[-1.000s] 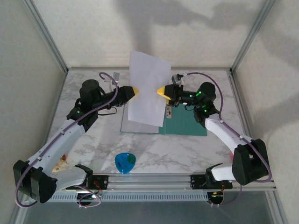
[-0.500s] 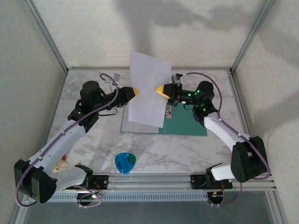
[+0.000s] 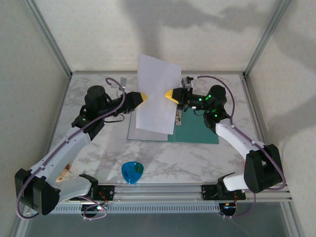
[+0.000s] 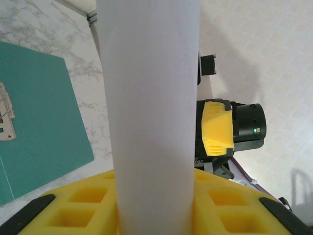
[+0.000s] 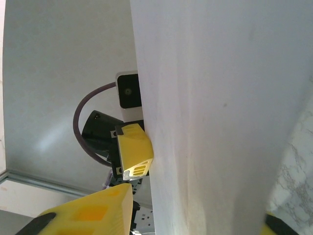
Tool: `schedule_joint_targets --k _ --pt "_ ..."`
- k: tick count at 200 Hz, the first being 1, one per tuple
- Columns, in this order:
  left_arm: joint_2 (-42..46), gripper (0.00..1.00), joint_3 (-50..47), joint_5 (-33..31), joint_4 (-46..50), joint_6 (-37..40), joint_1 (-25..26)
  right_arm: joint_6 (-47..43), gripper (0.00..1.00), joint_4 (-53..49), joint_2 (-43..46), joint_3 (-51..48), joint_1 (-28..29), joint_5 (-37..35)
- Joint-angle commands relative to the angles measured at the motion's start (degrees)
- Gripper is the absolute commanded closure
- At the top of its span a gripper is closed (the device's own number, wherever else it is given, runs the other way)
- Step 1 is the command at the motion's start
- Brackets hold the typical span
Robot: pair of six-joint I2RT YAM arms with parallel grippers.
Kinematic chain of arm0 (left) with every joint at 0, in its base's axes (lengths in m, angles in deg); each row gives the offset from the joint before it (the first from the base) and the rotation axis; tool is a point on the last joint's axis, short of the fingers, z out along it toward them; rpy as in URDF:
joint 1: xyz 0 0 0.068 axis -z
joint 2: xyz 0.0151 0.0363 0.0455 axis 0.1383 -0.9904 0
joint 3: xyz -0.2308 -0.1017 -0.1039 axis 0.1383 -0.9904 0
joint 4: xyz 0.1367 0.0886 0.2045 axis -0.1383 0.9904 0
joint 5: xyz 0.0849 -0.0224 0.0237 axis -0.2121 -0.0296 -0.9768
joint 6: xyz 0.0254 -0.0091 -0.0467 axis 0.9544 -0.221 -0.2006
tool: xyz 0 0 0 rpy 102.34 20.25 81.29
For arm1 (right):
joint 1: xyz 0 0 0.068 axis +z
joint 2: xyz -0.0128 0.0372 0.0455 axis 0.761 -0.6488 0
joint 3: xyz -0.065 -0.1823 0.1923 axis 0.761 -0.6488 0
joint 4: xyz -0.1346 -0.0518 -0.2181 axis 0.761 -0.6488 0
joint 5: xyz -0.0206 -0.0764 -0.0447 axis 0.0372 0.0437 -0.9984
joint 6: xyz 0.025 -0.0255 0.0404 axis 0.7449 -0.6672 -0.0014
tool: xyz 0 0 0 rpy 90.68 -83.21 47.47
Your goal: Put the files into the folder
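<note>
A grey-veined white marble bench (image 3: 173, 158) carries an open flat teal-green paper folder (image 3: 195, 131) at frame centre and a small blue plastic cup (image 3: 132, 171) below it.

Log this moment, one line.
left end effector: grips white paper sheet | sheet: upright over open teal-green paper folder | right end effector: at opposite edge

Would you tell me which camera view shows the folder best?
The top external view: the folder lies open on the table, partly behind the upright files. The left wrist view catches one teal part.
</note>
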Motion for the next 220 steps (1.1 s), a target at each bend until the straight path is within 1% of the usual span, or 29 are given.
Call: schedule_joint_targets --k 1,26,34,44,53,59,66,72,88,94,99,108,115,121,135,150,156,176,188,200,220 --pt "0.71 0.67 -0.52 0.73 -2.13 -0.22 0.30 -1.35 0.69 0.32 -0.35 2.29 0.43 0.10" --pt "0.21 0.67 -0.57 0.58 -1.90 -0.31 0.33 -2.59 0.73 -1.24 -0.69 2.58 0.47 0.81" --pt "0.14 0.67 -0.67 0.66 -2.16 -0.52 0.32 -3.00 0.76 -1.71 -0.65 2.57 0.51 0.99" --pt "0.26 0.67 -0.70 0.60 -2.23 -0.44 0.33 -4.04 0.83 -3.21 -0.61 2.66 0.51 1.09" --pt "0.36 0.66 -0.65 0.63 -2.23 -0.36 0.33 -5.32 0.99 -5.24 -0.39 2.80 0.51 0.98" --pt "0.36 0.65 -0.62 0.58 -2.21 -0.36 0.32 -6.59 1.00 -7.30 -0.18 2.96 0.52 0.97" --pt "0.36 0.61 -0.52 0.36 -2.05 -0.24 0.33 -8.97 1.00 -10.67 0.24 3.61 0.46 0.99" --pt "0.34 0.55 -0.37 0.08 -1.62 -0.02 0.33 -11.93 1.00 -14.71 0.63 4.60 0.53 1.25" --pt "0.11 0.40 0.16 -0.83 0.22 0.98 0.24 -22.52 1.00 -31.26 1.93 8.68 0.52 0.98" --pt "-0.14 0.36 0.42 -1.11 0.97 1.37 0.24 -27.46 1.00 -37.54 2.44 10.52 0.43 0.20" --pt "-0.37 0.30 0.60 -1.31 1.51 1.73 0.14 -31.47 1.00 -42.94 2.84 12.16 0.42 -0.81" --pt "-0.89 0.23 0.99 -2.05 2.68 2.62 0.14 -38.71 1.00 -53.60 3.33 15.38 0.25 -4.01" --pt "-1.58 0.18 1.80 -3.78 5.09 3.71 0.12 -44.04 1.00 -60.81 3.52 17.87 0.12 -7.20" --pt "-2.29 0.16 2.70 -5.24 7.27 4.96 -0.01 -47.64 1.00 -66.36 3.55 19.71 -0.17 -10.21" --pt "-4.13 0.12 4.24 -7.47 10.98 6.81 0.06 -53.60 1.00 -74.99 3.37 22.62 -0.88 -16.17" --pt "-5.49 0.09 4.48 -9.02 11.14 7.42 0.04 -58.77 1.00 -82.67 2.95 25.76 -1.03 -24.09" --pt "-5.85 0.09 4.77 -10.54 11.64 8.02 0.05 -60.65 1.00 -85.27 2.76 26.92 -1.03 -27.39" --pt "-6.29 0.05 5.98 -19.73 14.78 11.49 0.24 -64.70 1.00 -92.28 2.21 30.36 -1.07 -39.40" --pt "-6.94 0.03 5.90 -23.32 15.61 12.57 0.07 -66.70 1.00 -94.85 2.36 31.86 -1.08 -45.79" --pt "-8.46 0.01 5.35 -23.88 15.24 12.99 -0.07 -67.83 1.00 -96.85 2.53 33.12 -1.01 -52.54" --pt "-12.40 0.01 4.22 -20.69 13.78 13.00 -0.59 -69.88 1.00 -100.10 2.13 35.42 -1.04 -60.41"
